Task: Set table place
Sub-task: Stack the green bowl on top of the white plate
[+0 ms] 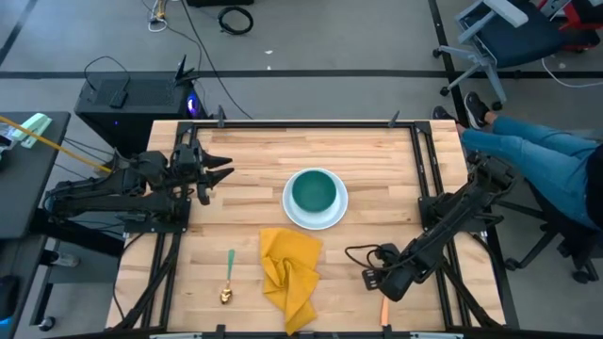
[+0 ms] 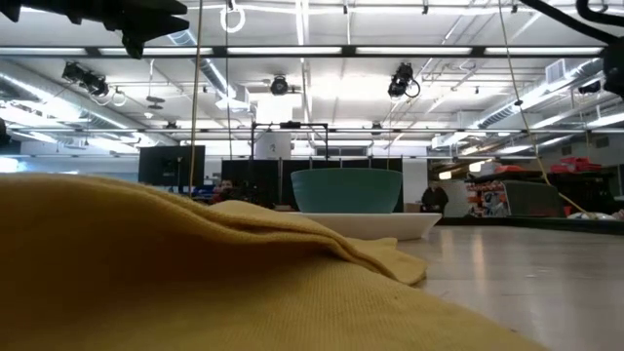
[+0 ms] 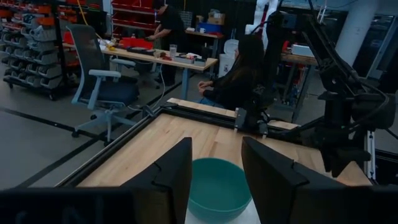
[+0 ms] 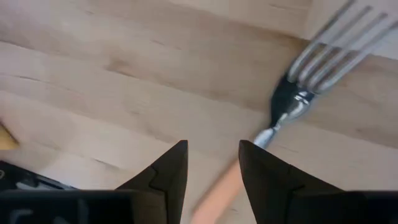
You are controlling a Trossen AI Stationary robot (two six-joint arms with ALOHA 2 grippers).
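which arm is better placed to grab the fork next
Right. The right gripper hangs low over the table with open fingers, the fork just ahead of them. The left gripper is across the table, facing the teal bowl.

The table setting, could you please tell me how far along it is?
Done: teal bowl on white plate mid-table; yellow napkin and spoon laid out. In hand: right end effector open above the fork. Left: placing it. Left end effector waits, empty.
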